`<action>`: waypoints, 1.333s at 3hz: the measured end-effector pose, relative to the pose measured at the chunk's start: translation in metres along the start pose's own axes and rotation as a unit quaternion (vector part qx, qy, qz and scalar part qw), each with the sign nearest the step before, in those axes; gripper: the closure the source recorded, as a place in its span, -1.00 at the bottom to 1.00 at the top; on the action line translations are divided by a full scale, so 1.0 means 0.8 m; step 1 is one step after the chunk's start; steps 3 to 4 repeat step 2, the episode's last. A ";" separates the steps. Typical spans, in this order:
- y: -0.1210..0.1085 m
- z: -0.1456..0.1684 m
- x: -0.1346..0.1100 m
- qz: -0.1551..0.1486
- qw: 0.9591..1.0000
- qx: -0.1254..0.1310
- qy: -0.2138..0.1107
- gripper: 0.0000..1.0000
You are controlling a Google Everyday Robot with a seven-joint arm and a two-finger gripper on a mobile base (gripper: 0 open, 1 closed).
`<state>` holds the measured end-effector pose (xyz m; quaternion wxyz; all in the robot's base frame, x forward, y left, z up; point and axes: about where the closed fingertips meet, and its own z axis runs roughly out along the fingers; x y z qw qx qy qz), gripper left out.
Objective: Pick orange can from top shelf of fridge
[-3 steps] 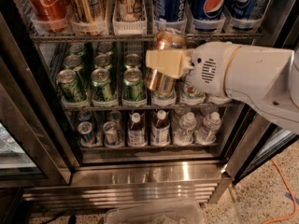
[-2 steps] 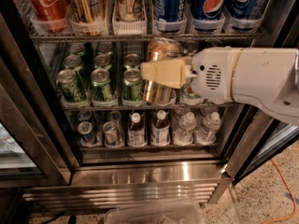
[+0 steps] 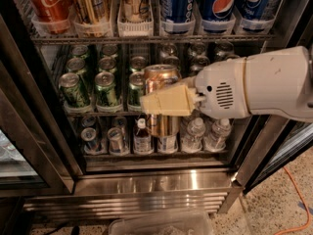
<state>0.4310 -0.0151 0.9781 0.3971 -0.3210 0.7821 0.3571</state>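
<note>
My gripper (image 3: 164, 102) is shut on the orange can (image 3: 161, 80), a shiny copper-orange drink can with a silver rim. It holds the can upright in front of the fridge (image 3: 146, 180), out in the air level with the middle and bottom racks. One cream finger (image 3: 168, 101) lies across the can's front. The white arm comes in from the right. The top shelf (image 3: 146, 38) runs along the top of the view with a red Coca-Cola can (image 3: 46, 4), gold cans (image 3: 90, 4) and blue Pepsi cans (image 3: 222, 1) in clear trays.
Green cans (image 3: 105, 87) fill the middle rack. Small cans and water bottles (image 3: 195, 133) stand on the bottom rack. A steel base panel sits below. A clear plastic bin (image 3: 161, 224) lies on the floor in front. An orange cable (image 3: 296, 199) crosses the speckled floor at right.
The gripper, holding the orange can, has moved left and down, away from the shelves and closer to the camera. The can looks larger now.
</note>
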 end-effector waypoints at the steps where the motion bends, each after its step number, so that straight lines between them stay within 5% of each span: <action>1: 0.017 0.013 0.023 -0.028 0.999 0.006 0.022 1.00; 4: 0.017 0.014 0.025 -0.030 0.999 0.006 0.023 1.00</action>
